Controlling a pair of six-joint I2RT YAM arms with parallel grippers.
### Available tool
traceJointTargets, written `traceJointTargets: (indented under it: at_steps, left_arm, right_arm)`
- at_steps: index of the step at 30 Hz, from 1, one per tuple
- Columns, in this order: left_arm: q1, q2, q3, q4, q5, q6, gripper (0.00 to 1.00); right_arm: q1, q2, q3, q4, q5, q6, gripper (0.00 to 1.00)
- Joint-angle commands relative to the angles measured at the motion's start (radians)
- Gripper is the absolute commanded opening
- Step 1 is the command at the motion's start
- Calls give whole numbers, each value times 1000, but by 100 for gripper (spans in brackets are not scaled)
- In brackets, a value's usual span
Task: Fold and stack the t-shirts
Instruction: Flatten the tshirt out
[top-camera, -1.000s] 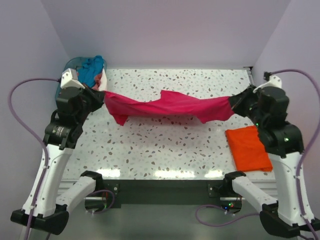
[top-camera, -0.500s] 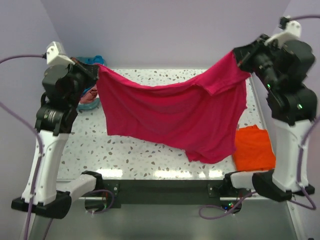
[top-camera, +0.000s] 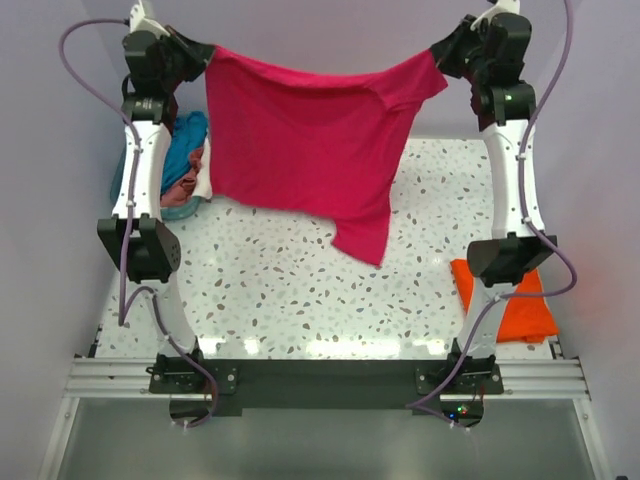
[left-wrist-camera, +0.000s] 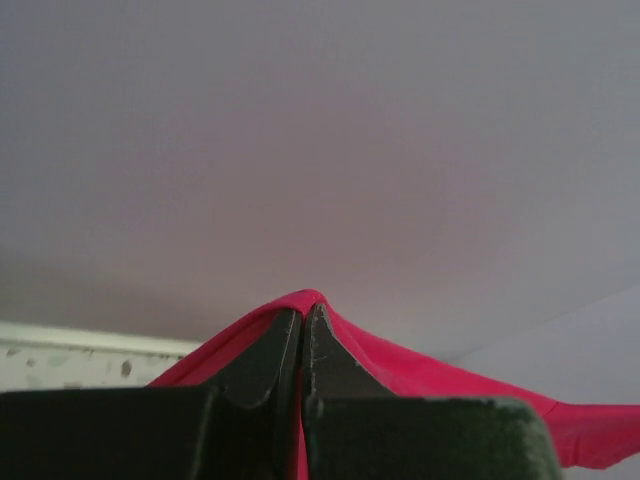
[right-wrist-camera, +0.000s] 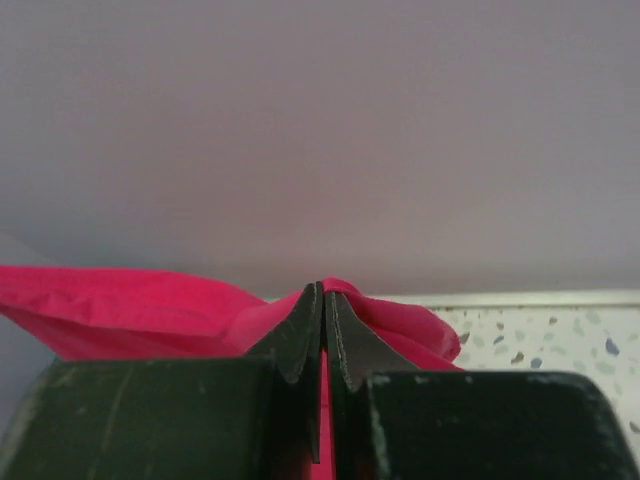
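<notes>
A large magenta-pink t-shirt (top-camera: 300, 140) hangs spread high above the table, stretched between both arms, its lower right corner drooping lowest. My left gripper (top-camera: 204, 57) is shut on its upper left corner; in the left wrist view pink cloth (left-wrist-camera: 420, 372) wraps over the closed left gripper (left-wrist-camera: 303, 318). My right gripper (top-camera: 438, 55) is shut on the upper right corner, and the right wrist view shows cloth (right-wrist-camera: 130, 305) bunched round the closed right gripper (right-wrist-camera: 324, 295). A folded orange t-shirt (top-camera: 520, 305) lies at the table's right front. Teal, salmon and white t-shirts (top-camera: 185, 160) sit heaped at the back left.
The teal plastic basin (top-camera: 180, 209) holding the heap stands behind the left arm at the back left. The speckled tabletop (top-camera: 300, 290) lies under the hanging shirt. Lilac walls close in the back and both sides.
Both arms have reached out toward the back wall to full stretch, carrying the already raised pink t-shirt along as a hanging sheet clear of the table.
</notes>
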Motion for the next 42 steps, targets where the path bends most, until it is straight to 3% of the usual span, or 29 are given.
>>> traceJointTargets:
  at_steps: [1,4,7,13,17,22,23,25,26,27,28,29,31,32,36,42]
  left_arm:
    - [44,-33,191,182,117,-62,0]
    - [83,-88,69,275,146,-81,0]
    - [94,-149,-85,297,156,-58,0]
    - [89,-322,-575,410,185,-79,0]
    - [78,-471,-994,421,159,-79,0]
    - [58,-611,-1420,384,73,-85,0]
    - [55,-619,-1470,391,64,-90,0]
    - [52,-622,-1566,404,56,-91,17]
    - [51,-623,-1590,404,51,-91,25]
    - [51,-625,-1611,417,62,-85,42]
    - [51,-639,-1633,409,70,-79,49]
    - [51,-657,-1636,391,61,-67,55]
    - [43,-742,-1634,293,9,-13,67]
    - [43,-776,-1634,253,-45,2,68]
    - [40,-902,-1637,1,-195,31,70]
    - [17,-1033,-1740,-44,-226,-16,57]
  right_arm:
    - [-20,-164,19,257,41,-13,0]
    - [-34,-204,-21,252,56,-27,0]
    - [-37,-290,-182,249,52,-33,0]
    - [-37,-524,-755,260,64,-3,0]
    - [-37,-698,-1261,271,58,52,0]
    - [-36,-767,-1584,239,32,82,0]
    - [-37,-757,-1645,236,20,79,6]
    - [-37,-735,-1676,214,1,80,15]
    - [-36,-721,-1695,214,-29,82,26]
    - [-36,-706,-1699,196,-37,82,32]
    - [-36,-709,-1699,179,-37,82,39]
    - [-36,-723,-1719,171,-42,82,51]
    - [-36,-795,-1747,144,-2,83,64]
    - [-37,-818,-1770,128,16,82,71]
    - [-36,-917,-1828,70,27,112,74]
    - [-34,-1040,-1946,64,9,184,71]
